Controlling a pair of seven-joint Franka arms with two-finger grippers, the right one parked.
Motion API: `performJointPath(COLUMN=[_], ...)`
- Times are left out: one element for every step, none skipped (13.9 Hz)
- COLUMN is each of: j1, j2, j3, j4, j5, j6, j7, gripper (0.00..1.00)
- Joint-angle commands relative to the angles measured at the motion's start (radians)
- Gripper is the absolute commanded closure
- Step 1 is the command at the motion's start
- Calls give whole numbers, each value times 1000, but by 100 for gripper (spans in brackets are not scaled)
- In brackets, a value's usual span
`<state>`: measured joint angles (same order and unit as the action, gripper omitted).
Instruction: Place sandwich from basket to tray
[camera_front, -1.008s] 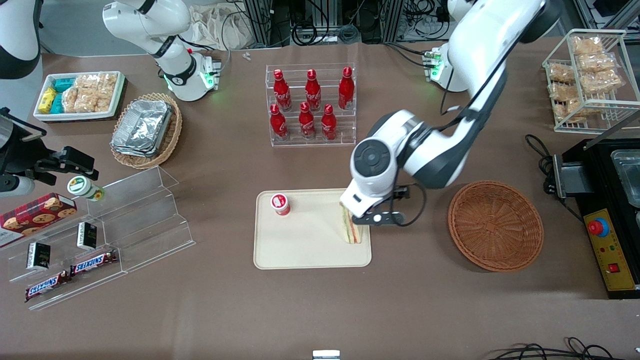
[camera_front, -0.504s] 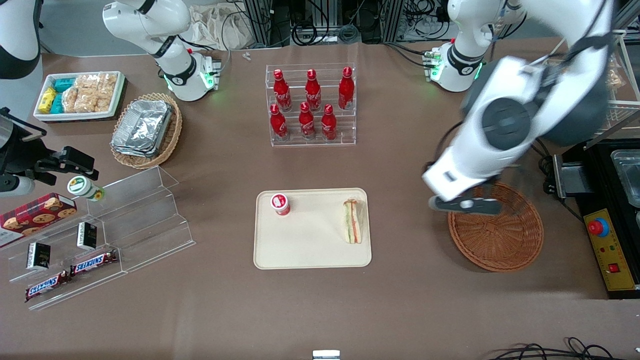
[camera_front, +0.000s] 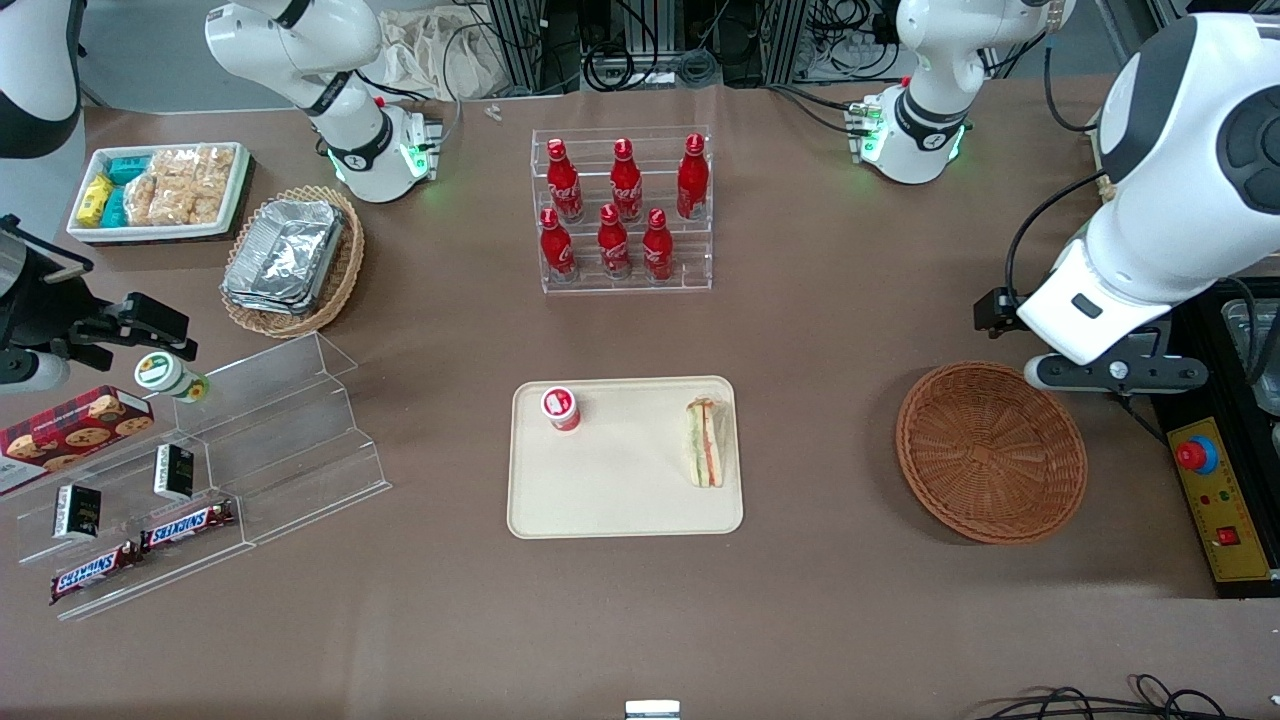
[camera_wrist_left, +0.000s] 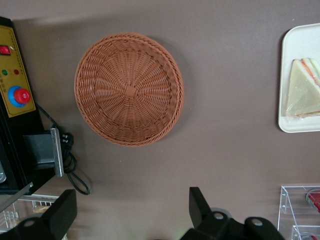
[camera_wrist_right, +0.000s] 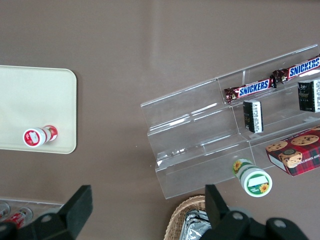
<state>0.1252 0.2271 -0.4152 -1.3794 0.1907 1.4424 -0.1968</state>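
On the tray (camera_front: 620, 500), the sandwich (camera_front: 705, 441) lies near the edge facing the basket (camera_front: 990, 452), a small red can (camera_front: 561, 408) at the tray's other end. Basket holds nothing. Left tool (camera_wrist_left: 130, 215) hangs above the table (camera_front: 820, 600) just beside the basket, toward the working arm's end, fingers (camera_wrist_left: 200, 207) spread apart, gripping nothing.

The gripper (camera_front: 1115, 373) released the sandwich (camera_front: 705, 442) onto the tray (camera_front: 620, 500), lifted away with fingers spread, passed over the basket (camera_front: 990, 452), and ended just beside its rim toward the working arm's end.
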Motion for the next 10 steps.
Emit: performJointPath(j1=[57,59,42,4,-37,-77,-110,-117,-118,-119], j2=[-32,-37,-45,-52,-64,-77,-84,-86,-86,-86], j3=[-5,6,57,120,201,270,312,332,334,334], j4=[-17,-17,-17,-17,-17,-23,-27,-27,-29,-29], j5=[-45,-53,-57,-75,-114,-132,-135,-135,-135,-135], j6=[-11,-13,-10,-10,-8,-8,-7,-7,-8,-8], j7=[8,11,13,19,23,25,27,42,52,53], gripper=[0,0,0,0,0,0,0,0,0,0])
